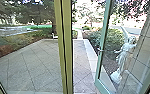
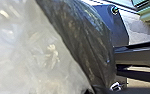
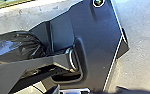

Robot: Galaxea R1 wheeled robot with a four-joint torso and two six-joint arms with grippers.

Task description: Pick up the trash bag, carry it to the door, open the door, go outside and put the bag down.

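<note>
The glass door point(image 1: 105, 37) stands open on the right of the head view, its pale frame angled outward and a small handle partway up. In the left wrist view the trash bag point(image 2: 84, 42) is large and close, with shiny dark film beside a pale, translucent part. Its dark film narrows down to my left gripper point(image 2: 94, 90), which is shut on it. The right wrist view has the dark, creased trash bag point(image 3: 18, 46) beside the robot's jointed bar. How my right gripper stands cannot be made out.
A yellow-green post point(image 1: 67, 52) rises between a large glass pane and the doorway. Outside lie paving slabs point(image 1: 33, 62) with a light border point(image 1: 91, 53). A white statue point(image 1: 123, 57) stands by the tiled wall point(image 1: 143, 47) at the right, near shrubs point(image 1: 111, 37).
</note>
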